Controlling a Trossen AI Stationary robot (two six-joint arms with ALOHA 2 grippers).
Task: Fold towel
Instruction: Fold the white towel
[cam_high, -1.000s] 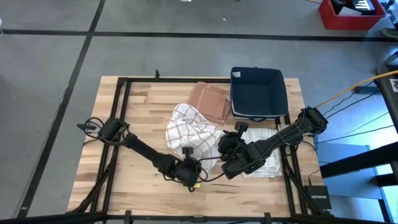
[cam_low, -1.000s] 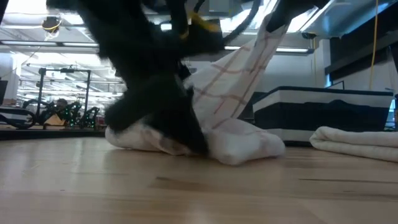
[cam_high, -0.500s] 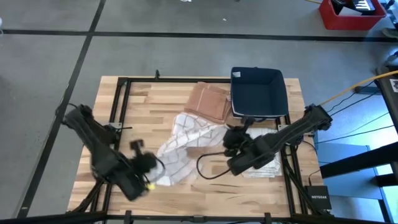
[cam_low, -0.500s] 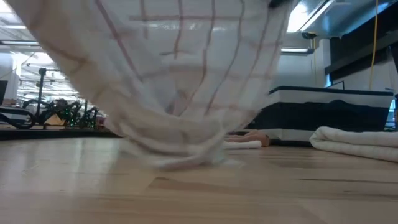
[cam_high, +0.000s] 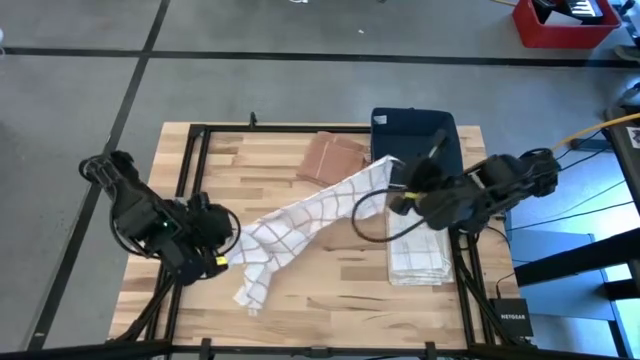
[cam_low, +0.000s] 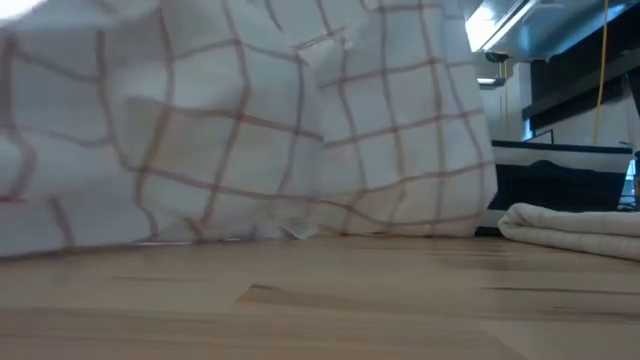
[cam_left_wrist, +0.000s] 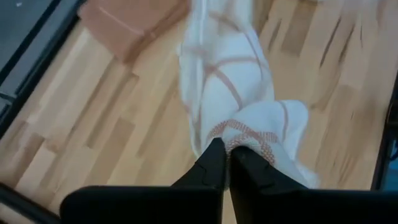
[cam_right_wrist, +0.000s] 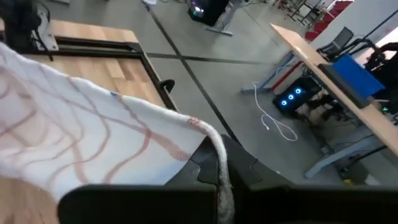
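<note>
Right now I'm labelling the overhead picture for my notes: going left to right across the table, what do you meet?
Left end effector → checked towel stretched between the arms → right end effector → folded white towels at the table's right edge.

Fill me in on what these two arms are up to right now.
The two arms are stretching a white checked towel out between them above the wooden table. The left gripper is shut on one end near the table's left front, and the right gripper is shut on the other end, by the dark blue bin. The towel hangs slack, one corner trailing on the table. A folded brown cloth and a folded towel lie nearby.
</note>
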